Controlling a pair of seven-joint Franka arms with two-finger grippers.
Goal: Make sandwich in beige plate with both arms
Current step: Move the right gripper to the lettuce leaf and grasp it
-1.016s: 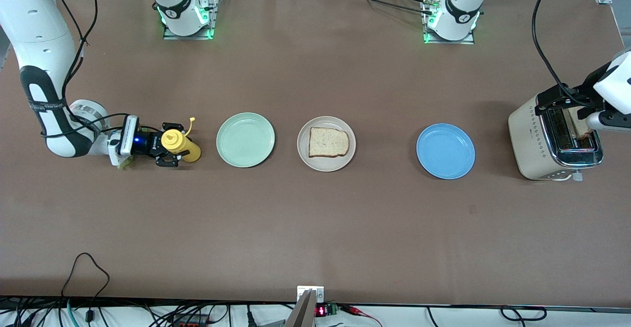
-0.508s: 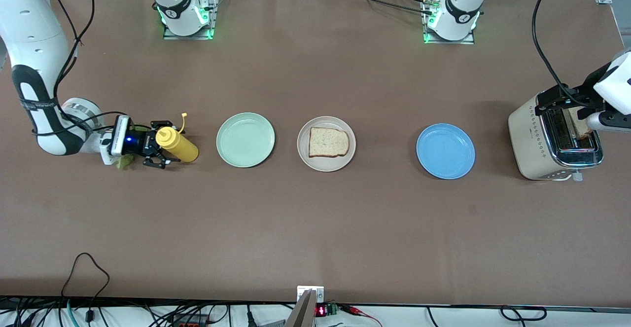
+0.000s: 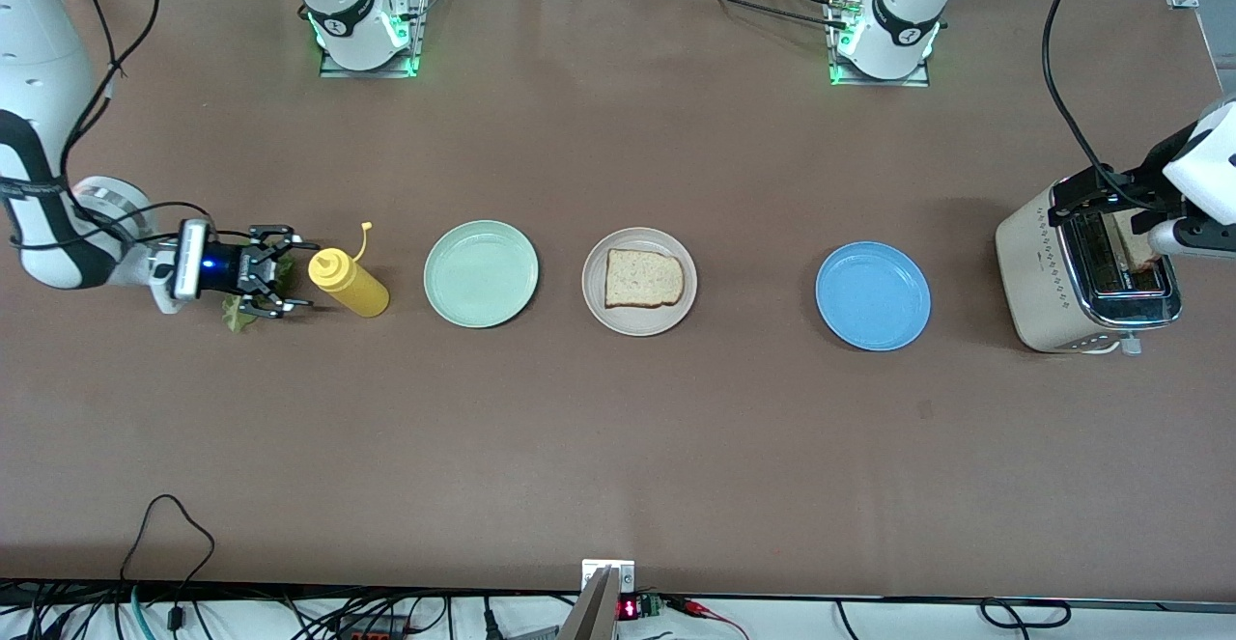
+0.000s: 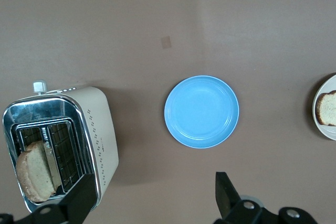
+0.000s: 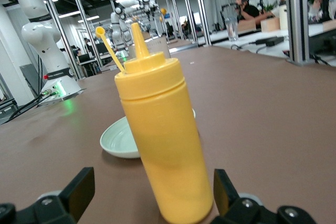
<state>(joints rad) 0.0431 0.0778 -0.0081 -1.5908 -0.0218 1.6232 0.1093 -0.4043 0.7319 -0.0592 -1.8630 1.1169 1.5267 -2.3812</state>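
Beige plate (image 3: pixel 638 281) sits mid-surface w/ one bread slice (image 3: pixel 644 278) on it. Slice lies flat, long axis along the row of plates, rounded top crust pointing at 3 o'clock in front view, toward the left arm's end. Slice fills the plate's middle; bare rim shows all round, widest at 6 o'clock.

Mint plate (image 3: pixel 481 273) is beside the beige plate toward the right arm's end, small gap between them. Blue plate (image 3: pixel 873 295) is toward the left arm's end, well apart. Surface (image 3: pixel 618 447) nearer the front camera than the row is bare, same for the strip up toward the bases.

Right tool (image 3: pixel 278 281) is low at the right arm's end, lying sideways, fingers spread wide, holding nothing. Yellow bottle (image 3: pixel 349 283) stands upright just beside its tips, not touching; in right wrist view bottle (image 5: pixel 160 140) stands between the fingers but ahead of them. Green lettuce (image 3: pixel 237 312) lies on the surface under the tool.

Left tool (image 4: pixel 152 198) hangs over the toaster (image 3: pixel 1086 273) at the left arm's end, fingers wide apart, gripping nothing. 2nd slice (image 4: pixel 35 178) stands on edge in a toaster slot.
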